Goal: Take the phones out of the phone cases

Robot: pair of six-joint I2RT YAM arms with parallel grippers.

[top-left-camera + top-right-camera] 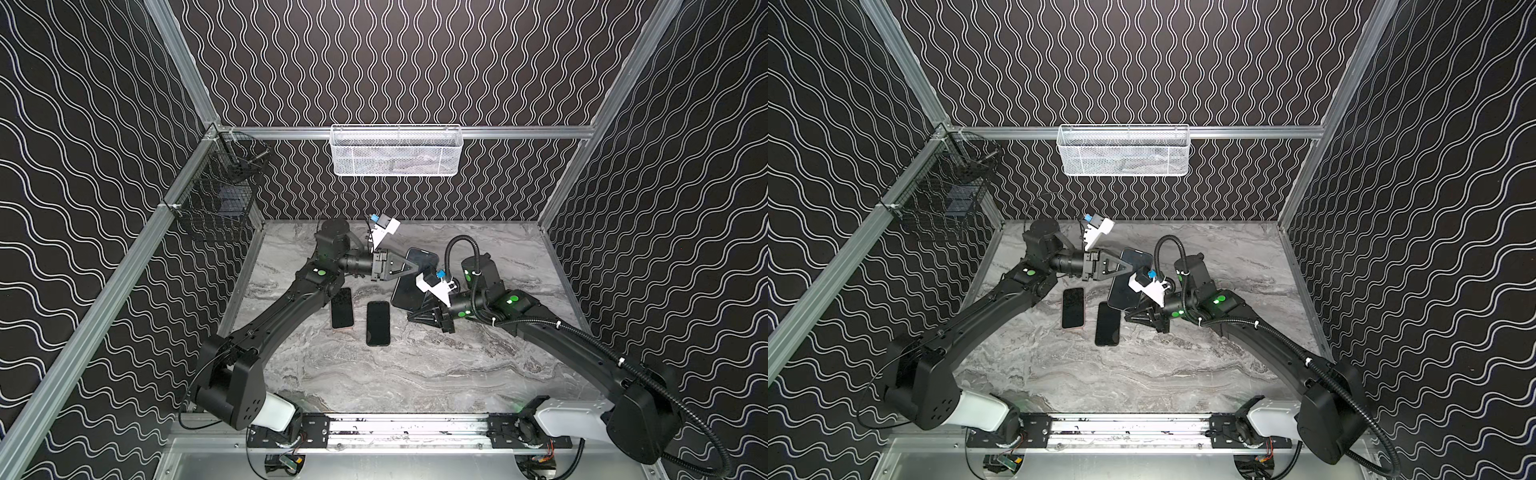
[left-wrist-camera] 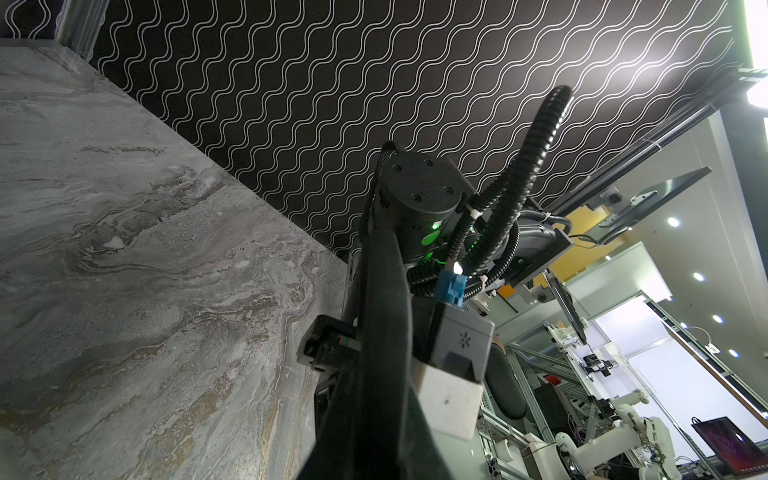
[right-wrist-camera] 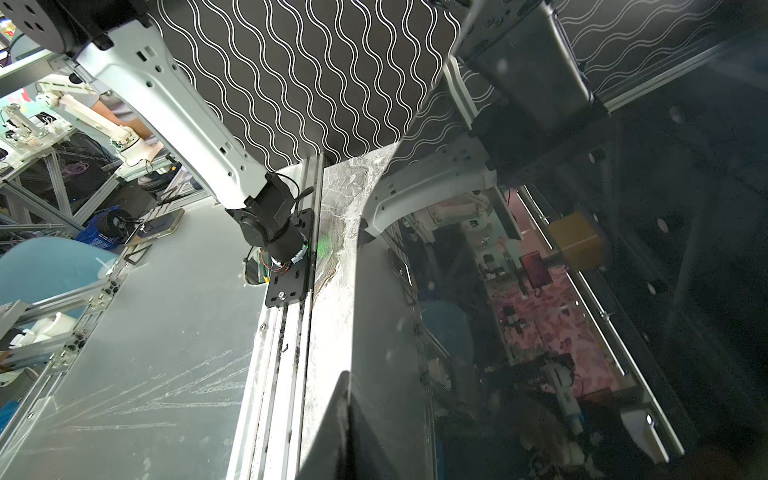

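Observation:
A large dark phone (image 1: pixel 409 286) with a glossy screen hangs tilted above the marble table (image 1: pixel 374 374), held at both ends. Its phone case (image 1: pixel 420 250) shows only as a thin rim around it. My left gripper (image 1: pixel 417 266) is shut on the far upper edge, and my right gripper (image 1: pixel 411 316) is shut on the near lower corner. In the right wrist view the mirror-like screen (image 3: pixel 582 291) fills the side beside the shut right gripper (image 3: pixel 345 386). In the left wrist view the phone's dark edge (image 2: pixel 382 332) runs up from the left gripper (image 2: pixel 374 449).
Two other dark phones lie flat on the table just left of the held one, the first (image 1: pixel 342 307) with a pinkish rim and the second (image 1: pixel 378 323) beside it. A white mesh basket (image 1: pixel 395 151) hangs on the back rail, and a black wire basket (image 1: pixel 220 187) on the left rail.

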